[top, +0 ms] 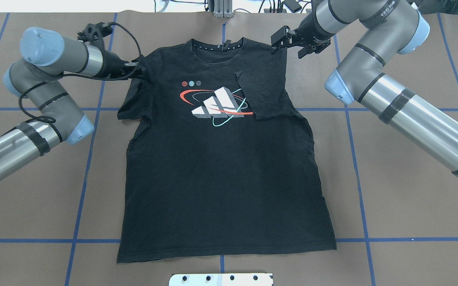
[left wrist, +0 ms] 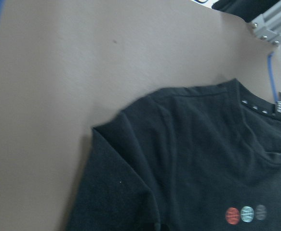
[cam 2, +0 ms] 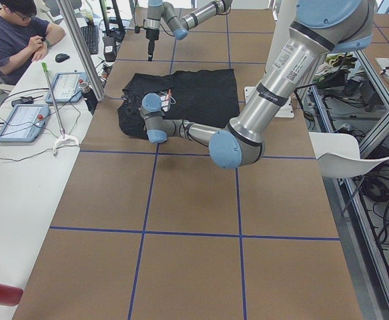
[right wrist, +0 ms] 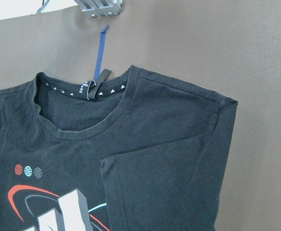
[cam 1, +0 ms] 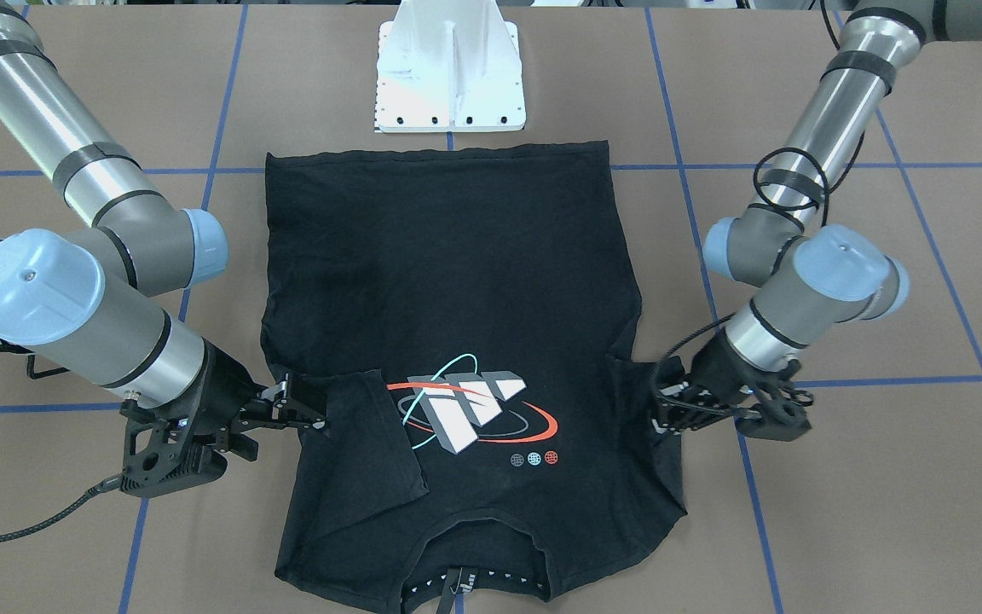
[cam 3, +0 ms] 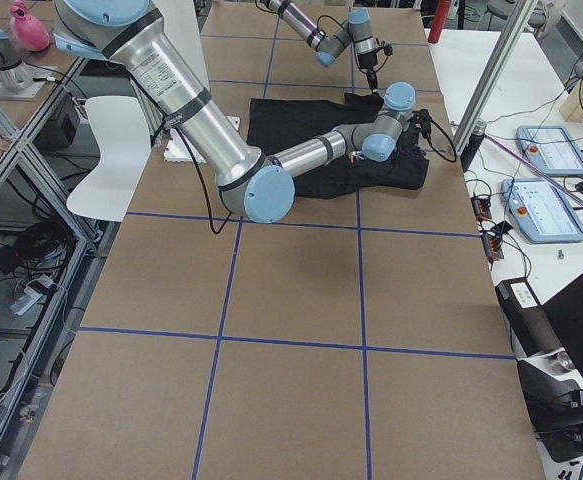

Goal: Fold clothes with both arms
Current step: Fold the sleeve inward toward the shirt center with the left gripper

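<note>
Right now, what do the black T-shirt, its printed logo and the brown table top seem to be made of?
The T-shirt: soft matte knit, likely cotton; it wrinkles and the folded sleeve lies limp.
The logo: probably flat printed ink or film, crisp-edged grey, red and teal.
The table top: matte brown covering, maybe paper or board; its blue lines look like tape.

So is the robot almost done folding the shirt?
Not yet. Done: the folded sleeve lies across the chest of the T-shirt. The right end effector beside it looks open and holds nothing. In hand: the left end effector is at the other shoulder; it grips the cloth. Left: the sleeve now being lifted, then the long body, which lies fully spread.
</note>
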You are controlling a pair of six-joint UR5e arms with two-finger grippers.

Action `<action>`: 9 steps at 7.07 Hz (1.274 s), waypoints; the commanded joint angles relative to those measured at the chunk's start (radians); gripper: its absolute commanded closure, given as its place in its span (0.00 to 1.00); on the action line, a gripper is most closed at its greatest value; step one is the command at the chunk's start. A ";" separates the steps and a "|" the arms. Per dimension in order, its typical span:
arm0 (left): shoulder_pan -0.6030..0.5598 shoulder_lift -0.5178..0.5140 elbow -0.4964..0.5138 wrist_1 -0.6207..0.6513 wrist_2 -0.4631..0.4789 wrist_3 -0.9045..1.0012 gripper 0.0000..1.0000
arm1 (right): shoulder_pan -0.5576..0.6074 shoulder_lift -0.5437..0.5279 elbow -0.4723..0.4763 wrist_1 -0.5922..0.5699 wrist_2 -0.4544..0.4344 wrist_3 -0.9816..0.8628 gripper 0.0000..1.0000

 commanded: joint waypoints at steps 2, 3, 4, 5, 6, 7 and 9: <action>0.089 -0.087 0.007 0.004 0.010 -0.163 1.00 | 0.002 -0.003 0.000 0.000 0.001 -0.007 0.00; 0.090 -0.106 0.032 0.007 0.048 -0.172 1.00 | 0.002 -0.003 0.002 0.000 0.001 -0.005 0.00; 0.090 -0.112 0.050 0.002 0.075 -0.174 1.00 | 0.002 -0.003 0.003 0.000 0.001 -0.004 0.00; 0.090 -0.133 0.069 0.001 0.095 -0.177 1.00 | 0.002 -0.005 0.003 0.000 0.001 -0.007 0.00; 0.092 -0.171 0.111 -0.001 0.111 -0.179 1.00 | 0.002 -0.011 0.002 0.000 0.001 -0.008 0.00; 0.092 -0.192 0.133 -0.002 0.111 -0.179 1.00 | 0.002 -0.011 0.002 0.000 0.001 -0.010 0.00; 0.092 -0.196 0.144 -0.005 0.146 -0.183 1.00 | 0.002 -0.014 0.002 0.000 0.001 -0.008 0.00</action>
